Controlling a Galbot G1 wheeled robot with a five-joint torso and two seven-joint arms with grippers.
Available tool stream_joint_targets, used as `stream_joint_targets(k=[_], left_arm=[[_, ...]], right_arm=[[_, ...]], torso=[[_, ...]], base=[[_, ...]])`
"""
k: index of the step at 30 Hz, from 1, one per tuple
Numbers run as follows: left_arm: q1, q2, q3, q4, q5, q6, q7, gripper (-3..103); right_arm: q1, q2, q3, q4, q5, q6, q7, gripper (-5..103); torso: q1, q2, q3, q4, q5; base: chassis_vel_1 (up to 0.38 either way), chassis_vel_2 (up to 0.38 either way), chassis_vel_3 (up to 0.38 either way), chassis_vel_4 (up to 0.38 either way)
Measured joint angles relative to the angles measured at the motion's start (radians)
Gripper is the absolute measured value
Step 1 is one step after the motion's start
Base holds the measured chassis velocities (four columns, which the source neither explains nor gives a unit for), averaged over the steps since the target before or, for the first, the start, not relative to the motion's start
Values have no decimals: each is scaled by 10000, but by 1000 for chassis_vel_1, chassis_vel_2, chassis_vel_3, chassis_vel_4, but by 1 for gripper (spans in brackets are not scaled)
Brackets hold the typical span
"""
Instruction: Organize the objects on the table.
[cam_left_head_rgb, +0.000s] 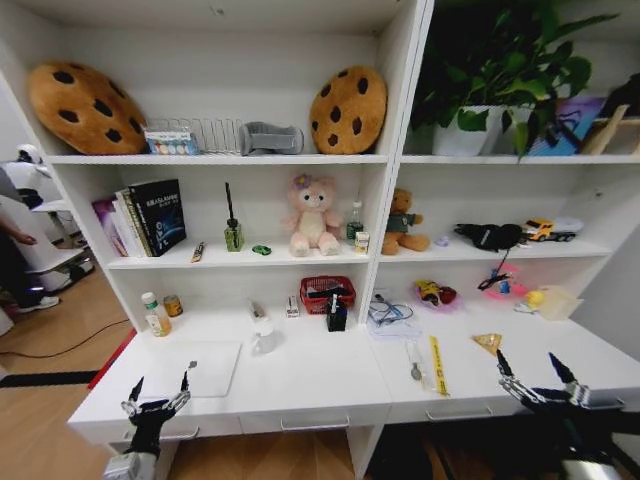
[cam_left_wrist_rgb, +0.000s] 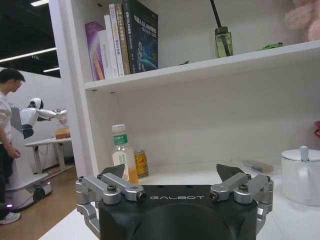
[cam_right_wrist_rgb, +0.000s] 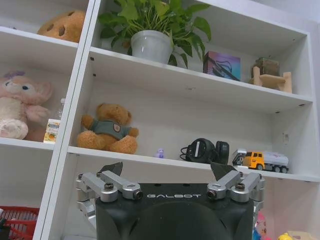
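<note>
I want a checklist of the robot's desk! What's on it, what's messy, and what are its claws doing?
Surface: white desk, drawers shut.
Job's things: silver laptop lying flat at the left; yellow ruler at the right; clear bottle by a small can.
Clutter: red basket, white mug, yellow wedge.
Grippers: left gripper open at the desk's front edge by the laptop; right gripper open, at the right front edge.
Cables: bluish cable coil on the desk.
Surroundings: shelves with plush toys, books, potted plant.
</note>
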Motion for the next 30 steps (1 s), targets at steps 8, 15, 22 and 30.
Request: stream_joint_targets(k=[8,15,22,30], left_arm=[[27,-22,-9,-19,13,-3,2,100],[37,-30,-23,-21,14,-10,3,100],[41,-30,-33,-20,14,-15,4,100],[63,-87,-35,-18,29,-29,16,100]], right_arm=[[-18,50,12,33,2,2,23,96],[-35,145,15,-4,-2,60,18,97],[-43,153,12,-81,26,100,13,97],[-18,132,-33,-135,32,104,6,97]], torso=[[-1,1,-1,1,4],[12,-6,4,0,2],[4,-1,1,1,2],[4,-2,2,0,6]], base=[[36,-32,-50,49],[-64,22,73,-15],[-96,-108,101,108],[-211,-218,215,219]])
